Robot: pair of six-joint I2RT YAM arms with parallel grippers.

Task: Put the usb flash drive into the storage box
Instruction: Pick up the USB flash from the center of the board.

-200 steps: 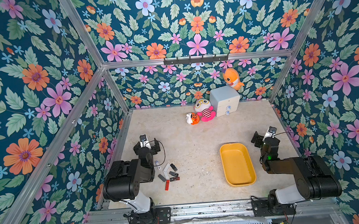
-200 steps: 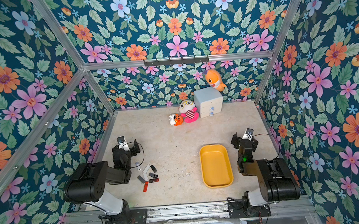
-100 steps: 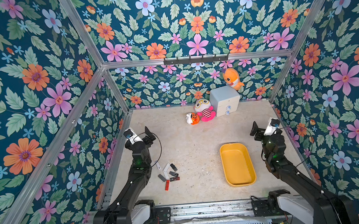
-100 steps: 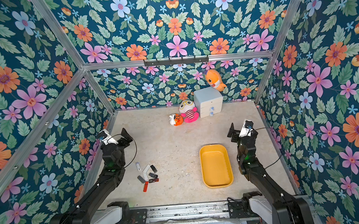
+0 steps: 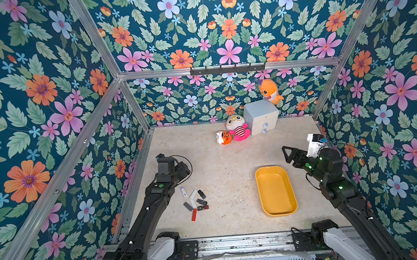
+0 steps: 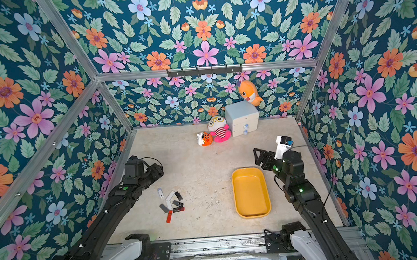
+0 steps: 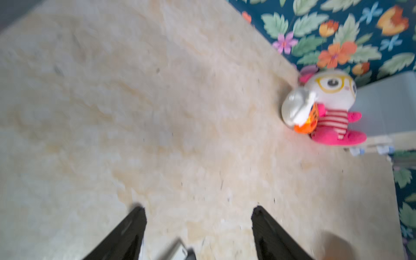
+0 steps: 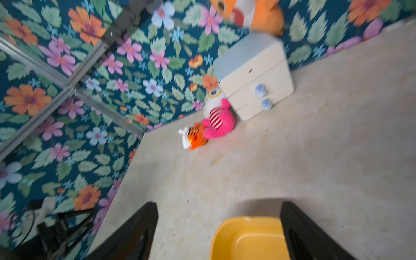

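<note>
Several usb flash drives (image 5: 195, 201) (image 6: 171, 203), white, grey, black and red, lie in a loose cluster on the table's front left. My left gripper (image 5: 184, 170) (image 6: 156, 170) hangs above the table just behind them, open and empty (image 7: 199, 211). One pale drive (image 7: 177, 251) shows blurred at the edge of the left wrist view. The storage box (image 5: 274, 188) (image 6: 250, 193), a shallow mustard-yellow tray, lies empty at the front right. My right gripper (image 5: 289, 155) (image 6: 261, 157) hovers open beside the tray's far right corner (image 8: 218, 207), with the tray's end (image 8: 247, 238) below its jaws.
A pale blue-white mini drawer cabinet (image 5: 261, 116) stands at the back with an orange plush (image 5: 270, 91) on top. A pink-and-white plush (image 5: 237, 129) and a small orange tiger toy (image 5: 224, 137) lie beside it. Floral walls close in three sides.
Both arms have unfolded from their crouched pose. The left gripper swung from the left wall towards the drives, and the right gripper came down and inward towards the tray's far end.
</note>
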